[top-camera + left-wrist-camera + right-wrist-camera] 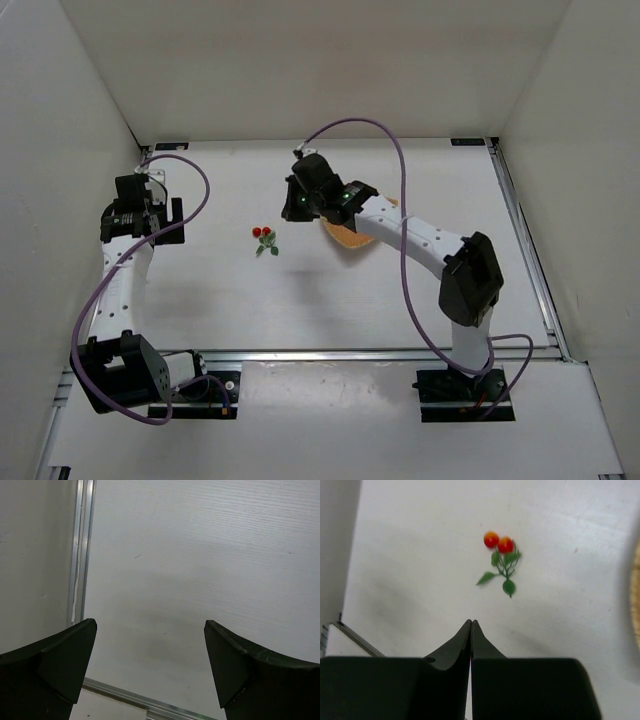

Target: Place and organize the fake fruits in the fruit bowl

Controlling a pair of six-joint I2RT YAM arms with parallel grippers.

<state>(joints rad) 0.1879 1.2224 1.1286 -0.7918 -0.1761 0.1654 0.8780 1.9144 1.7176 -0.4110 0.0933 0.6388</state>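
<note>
Two tiny red cherry-like fruits (263,233) with thin stems and green leaves lie on the white table, left of centre; they also show in the right wrist view (498,542). The orange-tan wicker fruit bowl (347,236) lies right of them, mostly hidden under my right arm; its edge shows in the right wrist view (636,597). My right gripper (471,622) is shut and empty, above the table between the bowl and the fruits. My left gripper (150,625) is open and empty at the far left of the table, near the side rail.
White walls close the table on three sides. An aluminium rail (80,555) runs along the table's left edge, another along the right edge (525,240). Purple cables loop above both arms.
</note>
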